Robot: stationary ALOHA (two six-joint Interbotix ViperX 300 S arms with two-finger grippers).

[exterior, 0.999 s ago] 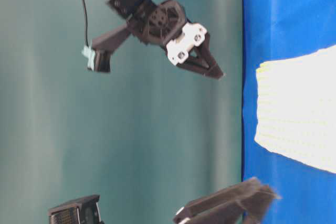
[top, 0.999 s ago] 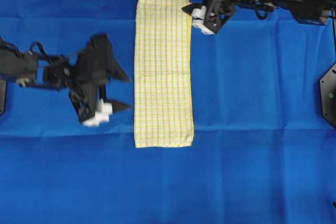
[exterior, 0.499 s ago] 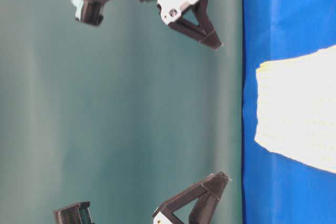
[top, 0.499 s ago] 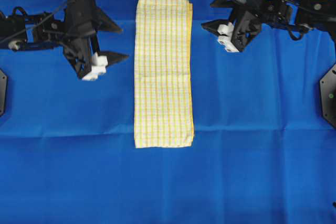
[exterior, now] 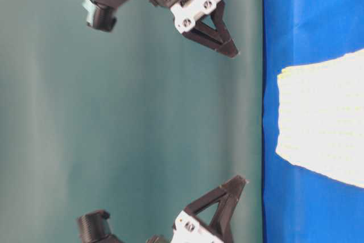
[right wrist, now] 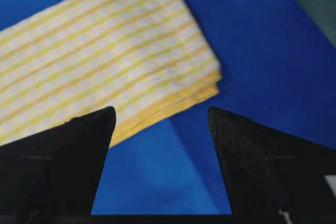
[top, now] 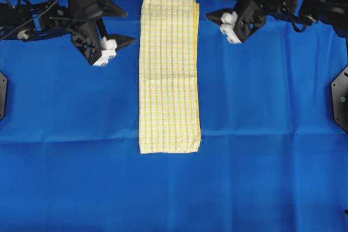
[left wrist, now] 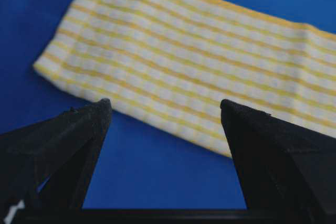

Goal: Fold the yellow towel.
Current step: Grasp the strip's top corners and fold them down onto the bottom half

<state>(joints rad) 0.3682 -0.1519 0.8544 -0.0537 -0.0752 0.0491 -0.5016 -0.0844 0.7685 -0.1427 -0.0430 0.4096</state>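
- yellow towel (top: 169, 74) is lying flat on the blue table cloth (top: 261, 134), folded into a long narrow strip running top to bottom in the overhead view
- you can see stacked layers along its right edge, with a yellow hem showing there
- left gripper (top: 122, 25) hangs off to the left of the towel's top end, jaws spread wide, nothing in them
- from its wrist cam the towel's corner sits just past the fingertips (left wrist: 100, 109), not touching
- right gripper (top: 216, 7) is near the top right corner of the towel, also spread apart and empty
- table-level view shows both claws up in the air, clear of the cloth
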